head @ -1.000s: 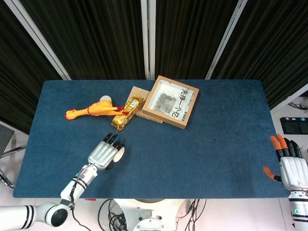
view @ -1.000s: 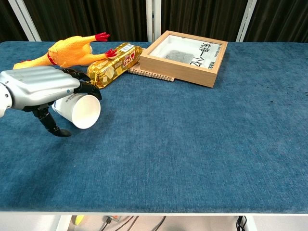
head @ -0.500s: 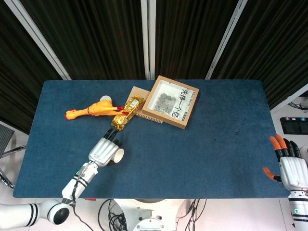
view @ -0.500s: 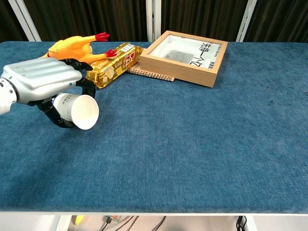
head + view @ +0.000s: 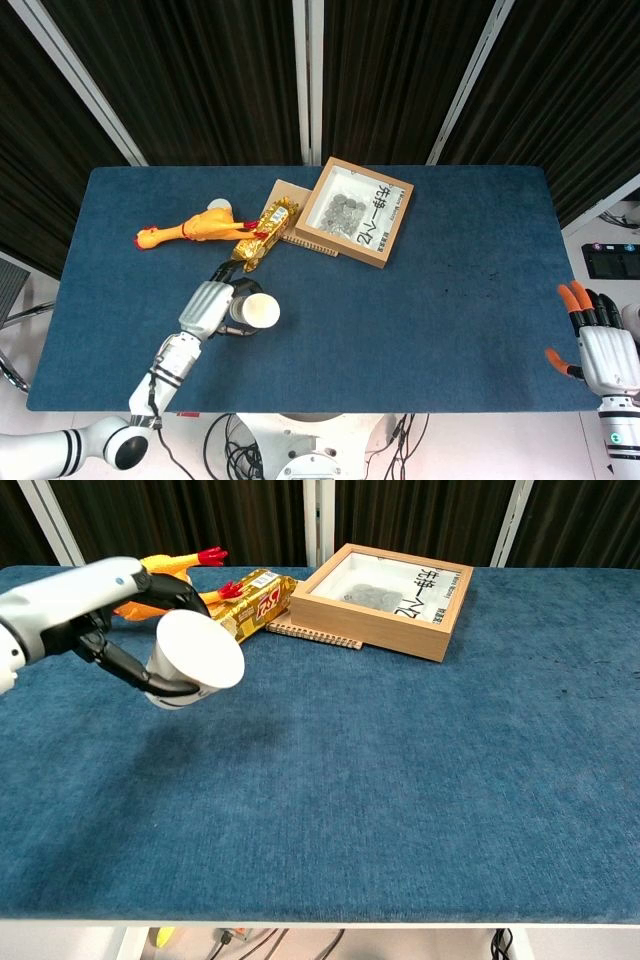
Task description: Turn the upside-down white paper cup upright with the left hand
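My left hand grips the white paper cup and holds it lifted off the blue table. The cup is tilted, its open mouth facing up and toward the right. Dark fingers wrap around the cup's lower body. My right hand rests beyond the table's right front corner with its fingers spread, holding nothing; the chest view does not show it.
Behind the cup lie a yellow rubber chicken and a gold snack bar. A wooden box with coins and a printed card sits on a notebook at the back centre.
The left hand has lifted the cup off the table and turned it, so the mouth has swung from sideways to upward. The right hand has stayed put.
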Robot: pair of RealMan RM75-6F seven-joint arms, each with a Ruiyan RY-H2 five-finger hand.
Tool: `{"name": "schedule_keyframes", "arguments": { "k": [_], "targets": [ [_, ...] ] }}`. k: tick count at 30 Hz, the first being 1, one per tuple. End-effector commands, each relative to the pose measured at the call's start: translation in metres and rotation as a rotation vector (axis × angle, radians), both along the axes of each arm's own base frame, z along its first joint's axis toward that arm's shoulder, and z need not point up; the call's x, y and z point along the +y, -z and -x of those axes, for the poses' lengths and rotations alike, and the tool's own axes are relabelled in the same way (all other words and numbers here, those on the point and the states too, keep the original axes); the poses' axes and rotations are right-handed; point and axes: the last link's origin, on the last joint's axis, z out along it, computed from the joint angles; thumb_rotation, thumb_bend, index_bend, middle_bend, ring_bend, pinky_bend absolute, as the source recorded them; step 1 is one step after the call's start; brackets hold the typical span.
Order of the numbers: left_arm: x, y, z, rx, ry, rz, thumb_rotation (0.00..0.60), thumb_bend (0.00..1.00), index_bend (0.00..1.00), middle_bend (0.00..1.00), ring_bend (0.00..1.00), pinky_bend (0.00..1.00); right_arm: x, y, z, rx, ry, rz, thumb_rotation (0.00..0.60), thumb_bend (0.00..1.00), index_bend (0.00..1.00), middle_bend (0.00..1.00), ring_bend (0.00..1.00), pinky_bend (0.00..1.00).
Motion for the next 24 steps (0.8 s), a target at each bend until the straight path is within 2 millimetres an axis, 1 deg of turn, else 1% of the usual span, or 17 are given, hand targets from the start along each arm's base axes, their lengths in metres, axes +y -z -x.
{"name": "schedule_keyframes", "arguments": {
  "k": [1, 4, 9, 16, 24],
  "targets": [
    [0.008, 0.000, 0.029, -0.351, -0.190, 0.018, 0.600, 0.17, 0.41, 0.40, 0.06, 0.02, 0.000, 0.000, 0.000, 0.001, 0.000, 0.000, 0.600, 0.14, 0.00, 0.00, 0.00, 0.00],
    [0.009, 0.006, 0.040, -0.378, -0.196, 0.009, 0.600, 0.17, 0.41, 0.39, 0.06, 0.02, 0.000, -0.001, -0.001, 0.000, 0.001, 0.003, 0.600, 0.14, 0.00, 0.00, 0.00, 0.00],
    [0.003, 0.018, 0.053, -0.385, -0.179, 0.002, 0.600, 0.17, 0.41, 0.39, 0.06, 0.02, 0.000, -0.001, -0.001, 0.002, 0.002, 0.004, 0.600, 0.14, 0.00, 0.00, 0.00, 0.00],
    [0.001, 0.031, 0.064, -0.405, -0.213, 0.015, 0.600, 0.17, 0.41, 0.39, 0.06, 0.02, 0.000, 0.001, -0.001, 0.004, 0.001, -0.004, 0.600, 0.14, 0.00, 0.00, 0.00, 0.00],
    [0.001, 0.037, 0.071, -0.405, -0.228, 0.034, 0.600, 0.17, 0.39, 0.36, 0.06, 0.02, 0.000, 0.001, 0.000, 0.005, 0.004, -0.005, 0.600, 0.14, 0.00, 0.00, 0.00, 0.00]
  ]
}}
